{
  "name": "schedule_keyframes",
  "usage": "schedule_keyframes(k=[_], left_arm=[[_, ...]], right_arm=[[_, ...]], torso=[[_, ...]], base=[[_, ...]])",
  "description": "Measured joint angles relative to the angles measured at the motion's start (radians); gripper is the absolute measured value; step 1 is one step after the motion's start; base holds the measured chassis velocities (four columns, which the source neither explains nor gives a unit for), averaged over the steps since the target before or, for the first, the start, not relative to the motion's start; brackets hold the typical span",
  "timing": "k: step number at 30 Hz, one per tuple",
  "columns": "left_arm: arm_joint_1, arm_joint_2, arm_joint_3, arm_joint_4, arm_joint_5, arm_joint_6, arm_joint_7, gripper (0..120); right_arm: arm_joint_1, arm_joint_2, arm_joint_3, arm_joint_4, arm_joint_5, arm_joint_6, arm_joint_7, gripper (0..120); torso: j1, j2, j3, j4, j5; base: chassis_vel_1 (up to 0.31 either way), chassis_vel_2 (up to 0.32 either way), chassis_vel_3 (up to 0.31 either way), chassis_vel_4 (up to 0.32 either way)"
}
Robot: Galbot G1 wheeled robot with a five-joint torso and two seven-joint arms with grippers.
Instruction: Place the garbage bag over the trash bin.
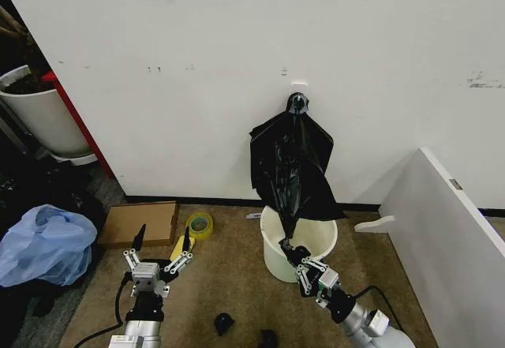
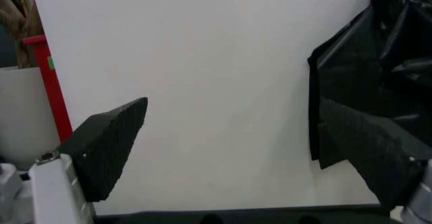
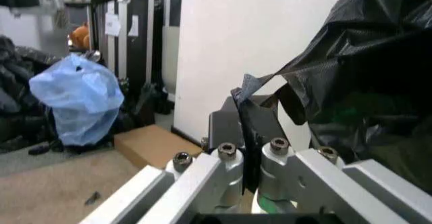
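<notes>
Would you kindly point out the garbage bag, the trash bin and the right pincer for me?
garbage bag (image 1: 296,170): head view, on the glossy middle of the hanging black plastic.
trash bin (image 1: 272,263): head view, on the white outer wall below the rim.
right pincer (image 1: 293,251): head view, at its fingertips, pinching the bag's lower tip.

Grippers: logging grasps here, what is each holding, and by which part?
Right gripper pinches the garbage bag by its lowest tip; left gripper holds nothing.
</notes>
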Motion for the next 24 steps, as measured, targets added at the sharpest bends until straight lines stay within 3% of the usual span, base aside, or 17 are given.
schedule_keyframes(k=[14,20,24], left_arm=[[-0.012,0.022,0.014,0.012,-0.006,0.006,0.002,100],[-0.04,0.056,0.036,0.004,-0.025,0.031,0.009,100],[-0.092,0.116,0.087,-0.02,-0.086,0.081,0.029,100]], right_arm=[[0.032,0.009,0.004,-0.033,-0.133,0.061,-0.03,0],[0.054,0.013,-0.016,-0.013,-0.094,0.017,0.041,0],[0.073,0.021,-0.023,0.001,-0.085,-0.017,0.095,0]], torso=[[0.0,0.0,0.0,0.0,0.0],[0.0,0.0,0.0,0.0,-0.0001],[0.0,0.0,0.0,0.0002,-0.0001]], base=[[0.0,0.0,0.0,0.0],[0.0,0.0,0.0,0.0],[0.0,0.0,0.0,0.0]])
